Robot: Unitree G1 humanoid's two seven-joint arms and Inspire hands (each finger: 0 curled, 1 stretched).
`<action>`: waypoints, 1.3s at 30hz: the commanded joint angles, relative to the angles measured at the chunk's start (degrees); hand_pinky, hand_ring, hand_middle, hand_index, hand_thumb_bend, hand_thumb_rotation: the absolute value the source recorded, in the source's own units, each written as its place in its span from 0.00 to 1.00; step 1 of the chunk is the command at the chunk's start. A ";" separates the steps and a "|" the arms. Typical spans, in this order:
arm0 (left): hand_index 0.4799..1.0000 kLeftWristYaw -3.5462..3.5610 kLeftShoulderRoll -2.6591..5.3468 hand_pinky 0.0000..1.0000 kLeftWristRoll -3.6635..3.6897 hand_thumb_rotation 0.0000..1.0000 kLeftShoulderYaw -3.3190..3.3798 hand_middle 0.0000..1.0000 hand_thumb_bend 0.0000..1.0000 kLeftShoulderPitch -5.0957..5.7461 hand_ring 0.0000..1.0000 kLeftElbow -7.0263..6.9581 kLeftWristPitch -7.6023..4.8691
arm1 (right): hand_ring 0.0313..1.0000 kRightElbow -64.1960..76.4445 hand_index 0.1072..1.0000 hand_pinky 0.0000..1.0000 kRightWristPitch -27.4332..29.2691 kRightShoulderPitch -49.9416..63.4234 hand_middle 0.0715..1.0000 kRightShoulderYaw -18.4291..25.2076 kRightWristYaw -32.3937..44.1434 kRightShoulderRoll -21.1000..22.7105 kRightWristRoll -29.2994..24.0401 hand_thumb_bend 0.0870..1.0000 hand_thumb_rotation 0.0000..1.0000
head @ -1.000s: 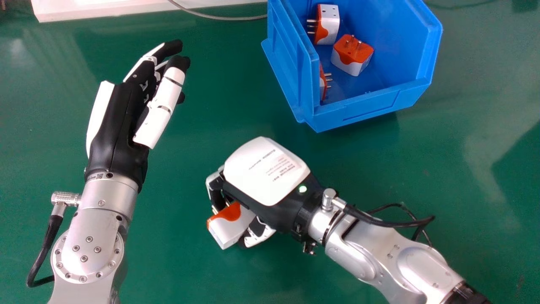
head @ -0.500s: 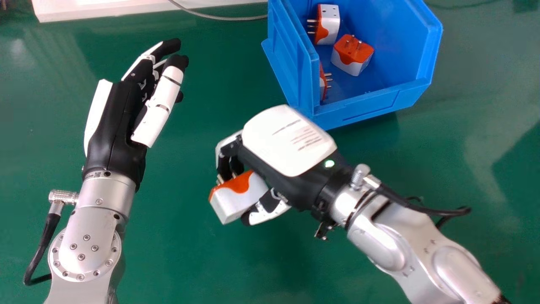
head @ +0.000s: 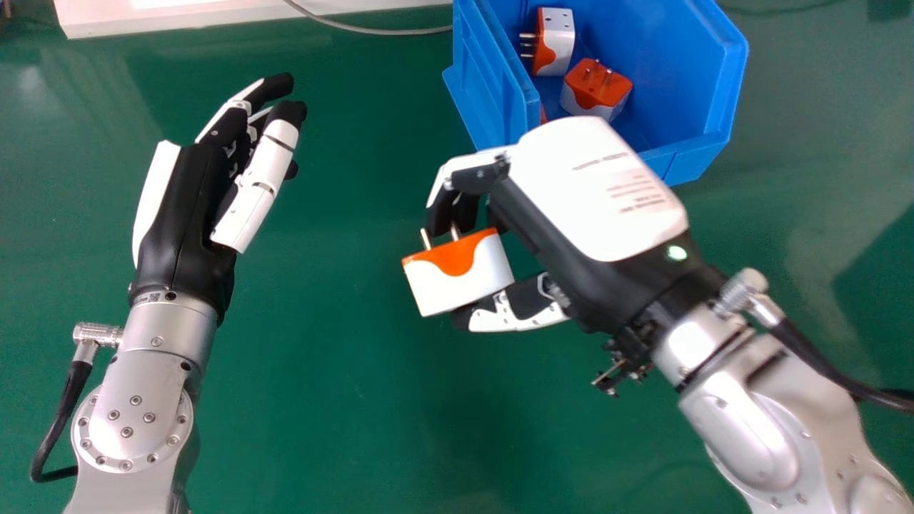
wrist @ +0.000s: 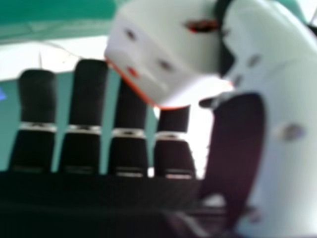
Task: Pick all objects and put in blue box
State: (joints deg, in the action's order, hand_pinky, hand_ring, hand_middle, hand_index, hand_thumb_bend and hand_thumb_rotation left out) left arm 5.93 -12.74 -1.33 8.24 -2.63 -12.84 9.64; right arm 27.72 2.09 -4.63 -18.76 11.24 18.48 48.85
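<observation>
Head view: the right hand (head: 596,189) has moved mostly up, lifting its pinched plug adapter (head: 460,275) above the table; it is still outside the blue box (head: 689,158). Inside the one box lie two clear adapters, a far adapter (head: 560,43) and a nearer adapter (head: 598,86), plus an orange sliver (head: 543,116), probably a third. The left hand (head: 186,207) is empty, fingers loosely straight.

Right hand view: one adapter, clasped between thumb and fingers.
</observation>
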 commanded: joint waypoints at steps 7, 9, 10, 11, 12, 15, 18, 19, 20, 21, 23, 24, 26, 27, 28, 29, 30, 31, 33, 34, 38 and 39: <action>0.72 0.37 -1.19 0.79 0.34 0.78 1.03 0.84 0.37 -0.82 0.85 1.24 -3.60 | 0.42 7.80 0.47 0.34 1.18 6.63 0.48 7.14 -3.53 0.00 -2.13 0.45 0.00; 0.72 0.40 -1.28 0.79 0.31 0.78 1.08 0.84 0.37 -0.71 0.85 1.36 -3.95 | 0.41 10.09 0.47 0.34 0.10 8.16 0.48 8.92 -2.67 -0.03 -1.54 0.45 0.00; 0.72 0.43 -1.37 0.79 0.30 0.78 1.11 0.83 0.38 -0.72 0.85 1.53 -4.17 | 0.42 11.08 0.47 0.34 -0.33 8.72 0.48 9.85 -2.36 0.01 -1.17 0.45 0.00; 0.72 0.46 -1.48 0.79 0.32 0.78 1.15 0.83 0.38 -0.77 0.85 1.75 -4.39 | 0.42 11.87 0.47 0.34 -0.78 9.20 0.48 11.01 -2.18 0.14 -0.97 0.45 0.00; 0.72 0.50 -1.61 0.79 0.36 0.78 1.20 0.83 0.38 -0.80 0.85 2.02 -4.67 | 0.42 12.40 0.47 0.34 -1.22 9.56 0.48 12.26 -2.09 0.28 -0.85 0.45 0.00; 0.72 0.59 -1.93 0.78 0.42 0.78 1.28 0.83 0.39 -0.89 0.84 2.82 -5.49 | 0.42 12.40 0.47 0.34 -2.30 9.84 0.47 15.76 -2.10 0.79 -0.55 0.45 0.00; 0.72 0.58 -2.11 0.78 0.30 0.78 1.26 0.83 0.39 -0.73 0.84 2.85 -5.96 | 0.42 11.72 0.47 0.34 -3.90 9.48 0.47 18.25 -2.11 1.03 0.79 0.45 0.00; 0.72 0.57 -2.17 0.78 0.25 0.79 1.26 0.83 0.39 -0.72 0.84 2.87 -6.06 | 0.42 11.63 0.47 0.34 -4.55 9.31 0.47 18.83 -1.96 1.02 1.37 0.45 0.00; 0.72 0.55 -2.19 0.78 0.19 0.79 1.23 0.83 0.39 -0.71 0.84 2.85 -6.11 | 0.42 11.59 0.47 0.34 -5.14 9.15 0.47 19.21 -1.81 0.96 1.83 0.45 0.00; 0.72 0.52 -2.18 0.78 0.15 0.79 1.19 0.83 0.39 -0.61 0.84 2.64 -6.09 | 0.42 11.61 0.47 0.34 -5.58 9.14 0.47 19.53 -1.74 0.82 2.02 0.45 0.00; 0.72 0.48 -2.16 0.78 0.11 0.79 1.12 0.83 0.40 -0.48 0.84 2.27 -6.03 | 0.42 11.52 0.47 0.34 -6.40 9.06 0.47 19.89 -1.74 0.53 2.29 0.45 0.00; 0.72 0.48 -2.16 0.78 0.12 0.79 1.11 0.83 0.40 -0.45 0.84 2.12 -5.97 | 0.42 11.49 0.47 0.34 -6.73 9.02 0.47 19.95 -1.78 0.42 2.32 0.45 0.00; 0.72 0.43 -2.11 0.78 0.03 0.79 1.02 0.83 0.40 -0.35 0.84 1.76 -5.85 | 0.42 11.72 0.47 0.34 -7.13 9.22 0.47 19.94 -1.91 0.19 2.12 0.45 0.00; 0.72 0.41 -2.08 0.78 -0.01 0.79 0.97 0.83 0.40 -0.34 0.84 1.63 -5.77 | 0.42 11.84 0.47 0.34 -7.20 9.35 0.47 19.93 -1.93 0.09 1.92 0.45 0.00; 0.72 0.41 -2.07 0.78 -0.02 0.79 0.94 0.83 0.40 -0.30 0.84 1.51 -5.69 | 0.42 11.95 0.47 0.34 -7.24 9.45 0.47 19.88 -1.95 -0.04 1.76 0.45 0.00; 0.72 0.42 -2.06 0.78 -0.04 0.79 0.93 0.83 0.40 -0.29 0.84 1.43 -5.64 | 0.42 11.99 0.47 0.34 -7.21 9.51 0.47 19.82 -2.01 -0.14 1.64 0.45 0.00; 0.72 0.43 -2.06 0.77 -0.05 0.80 0.93 0.83 0.40 -0.28 0.84 1.40 -5.63 | 0.42 12.00 0.47 0.34 -7.16 9.54 0.47 19.75 -2.08 -0.23 1.55 0.45 0.00; 0.72 0.44 -2.06 0.77 -0.04 0.80 0.95 0.83 0.40 -0.27 0.84 1.39 -5.61 | 0.42 12.02 0.47 0.34 -7.11 9.57 0.47 19.70 -2.11 -0.33 1.48 0.45 0.00; 0.71 0.44 -2.04 0.77 -0.04 0.80 0.95 0.83 0.40 -0.25 0.84 1.35 -5.56 | 0.42 12.02 0.47 0.34 -7.01 9.64 0.47 19.64 -2.13 -0.45 1.44 0.45 0.00; 0.71 0.42 -2.01 0.77 -0.06 0.80 0.93 0.83 0.40 -0.23 0.84 1.24 -5.49 | 0.42 12.01 0.47 0.34 -6.87 9.86 0.47 19.57 -2.21 -0.51 1.39 0.45 0.00; 0.71 0.37 -1.98 0.77 -0.13 0.80 0.89 0.82 0.40 -0.02 0.84 0.47 -5.08 | 0.42 12.54 0.47 0.34 -6.34 11.28 0.47 19.06 -2.44 -0.95 1.15 0.45 0.00; 0.71 0.38 -1.98 0.77 -0.12 0.80 0.89 0.82 0.40 0.02 0.84 0.36 -5.02 | 0.42 12.67 0.47 0.34 -6.23 11.58 0.47 18.96 -2.49 -1.06 1.12 0.45 0.00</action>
State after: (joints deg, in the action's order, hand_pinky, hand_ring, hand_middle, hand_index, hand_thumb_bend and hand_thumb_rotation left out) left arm 6.26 -14.31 -1.39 9.15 -2.84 -10.61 4.97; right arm 38.50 -4.71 6.58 0.12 9.62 17.95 50.14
